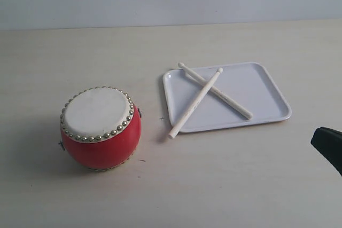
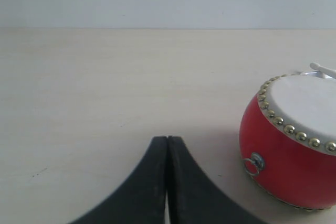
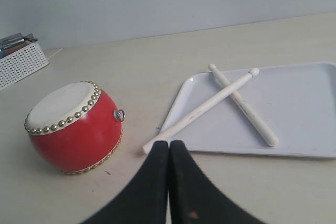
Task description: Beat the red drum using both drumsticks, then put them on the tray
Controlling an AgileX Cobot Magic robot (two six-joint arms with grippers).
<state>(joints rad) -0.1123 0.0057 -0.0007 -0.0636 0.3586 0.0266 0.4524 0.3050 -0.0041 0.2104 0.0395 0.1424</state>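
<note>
The red drum (image 1: 101, 129) (image 2: 291, 142) (image 3: 71, 127) stands tilted on the table at the left, its off-white skin ringed by gold studs. On the white tray (image 1: 256, 86) (image 3: 304, 114) to its right lie the two drumsticks, crossed. One drumstick (image 1: 188, 111) (image 3: 194, 114) sticks out over the tray's near-left edge onto the table; the other drumstick (image 1: 227, 98) (image 3: 251, 115) lies wholly on the tray. My left gripper (image 2: 167, 139) is shut and empty, left of the drum. My right gripper (image 3: 169, 143) is shut and empty, held up beyond the tray's near-right corner; a black part of it (image 1: 328, 145) shows at the right edge.
A white perforated basket (image 3: 18, 59) stands far off beyond the drum in the right wrist view. The table top (image 1: 224, 180) is pale wood, backed by a plain wall.
</note>
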